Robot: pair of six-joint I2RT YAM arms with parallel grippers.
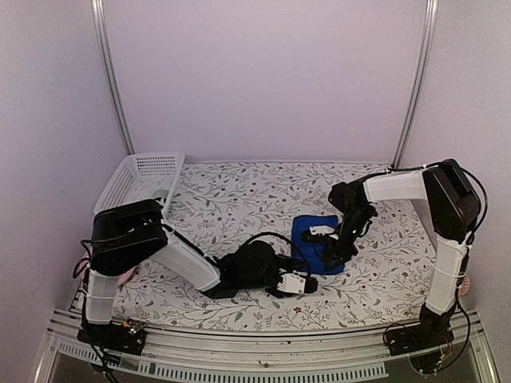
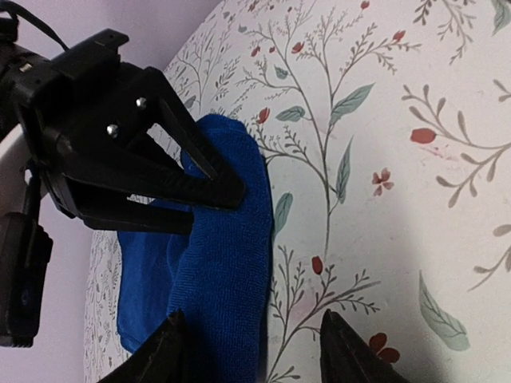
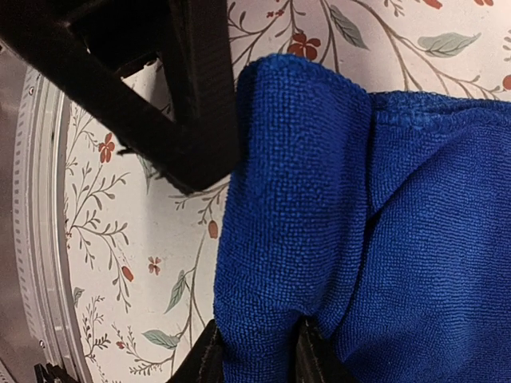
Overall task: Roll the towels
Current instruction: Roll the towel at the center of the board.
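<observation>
The royal-blue towel (image 1: 318, 239) lies bunched and partly folded on the flowered tablecloth, right of centre. My right gripper (image 3: 257, 361) is part open around a thick fold of the blue towel (image 3: 319, 207) at its near edge; it also shows in the left wrist view (image 2: 209, 190). My left gripper (image 2: 251, 355) is open and low over the table, its fingertips (image 2: 166, 351) straddling the towel's long folded edge (image 2: 227, 271) without closing on it. In the top view the left gripper (image 1: 305, 279) sits just in front of the towel. The sage-green towel is out of view.
A white perforated basket (image 1: 140, 180) stands at the back left corner. The left arm's black wrist and cable (image 1: 254, 263) lie across the table's front middle. Metal frame rails (image 1: 239, 369) run along the near edge. White walls enclose the table on three sides.
</observation>
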